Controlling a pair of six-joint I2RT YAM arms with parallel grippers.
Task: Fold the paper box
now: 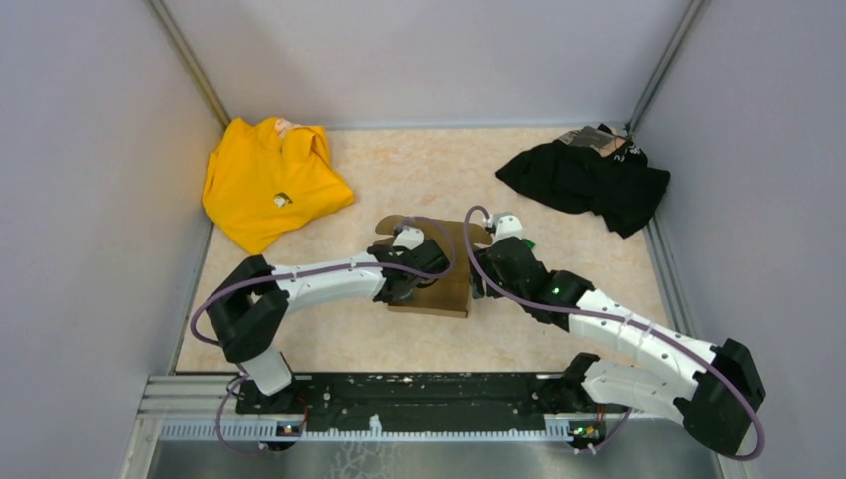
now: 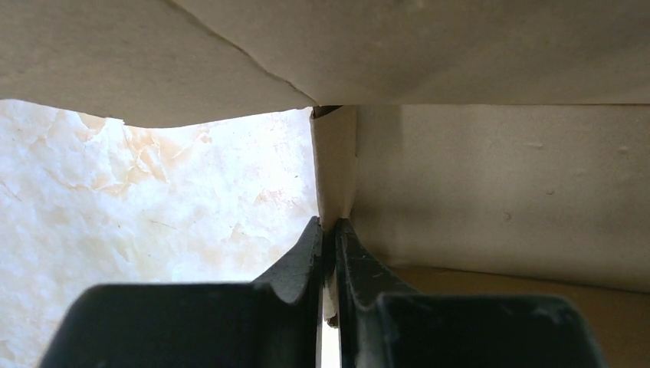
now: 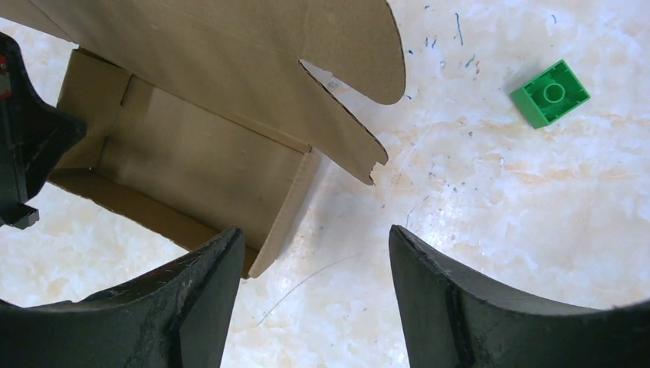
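The paper box (image 1: 451, 287) is a half-formed brown cardboard carton in the middle of the table, its flaps raised at the far side. My left gripper (image 1: 407, 283) reaches into it from the left. In the left wrist view its fingers (image 2: 306, 261) are shut on a thin upright edge of the paper box (image 2: 335, 165), with a wall (image 2: 498, 192) to the right. My right gripper (image 3: 316, 238) is open just right of the box, nothing between its fingers. A side panel's corner (image 3: 287, 211) lies beside its left finger (image 3: 215, 268).
A yellow garment (image 1: 269, 180) lies at the back left and a black garment (image 1: 589, 180) at the back right. A small green brick (image 3: 549, 93) sits on the table past the right gripper. Grey walls close the table on three sides.
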